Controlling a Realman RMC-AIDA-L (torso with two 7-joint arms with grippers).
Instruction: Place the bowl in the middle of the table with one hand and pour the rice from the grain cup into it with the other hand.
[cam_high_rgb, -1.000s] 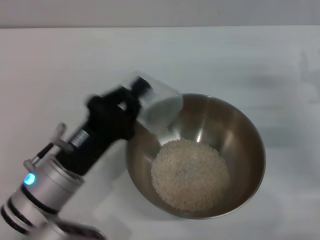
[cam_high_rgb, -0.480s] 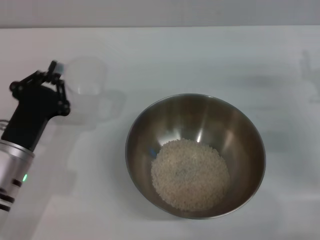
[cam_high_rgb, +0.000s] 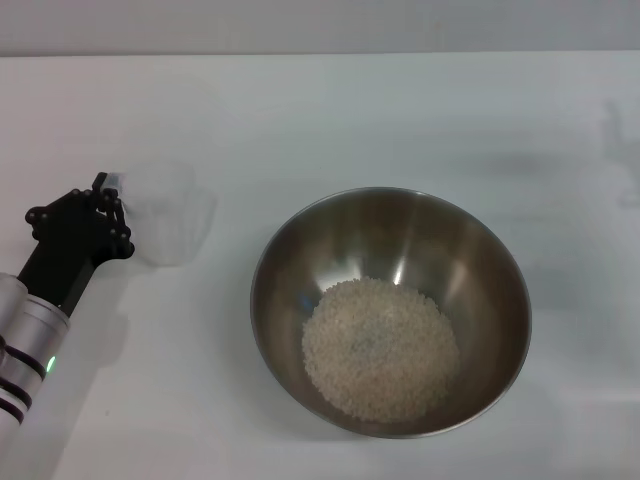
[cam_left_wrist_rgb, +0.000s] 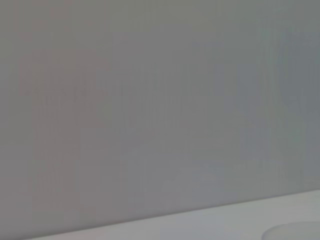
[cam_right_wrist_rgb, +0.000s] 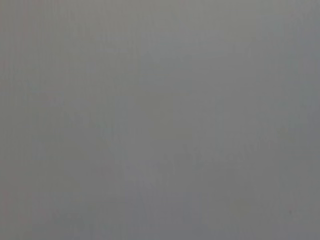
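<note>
Bowl (cam_high_rgb: 391, 311), broad brushed steel with a thin rim, sits mid-table (cam_high_rgb: 400, 110) holding the pale heaped rice (cam_high_rgb: 380, 347), so pouring looks done, while the small frosted grain cup (cam_high_rgb: 170, 213), tipped over it a second ago, now stands upright well left, its handle seemingly pinched by the left gripper (cam_high_rgb: 108, 205).

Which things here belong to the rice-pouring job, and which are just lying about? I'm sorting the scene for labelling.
Part of the job:
- bowl, mid-table
- rice, heaped in the bowl
- grain cup, upright on the table, apart from the bowl
- left gripper, at the cup's handle side

Lying about:
- nothing else shows; the right gripper is out of view
</note>
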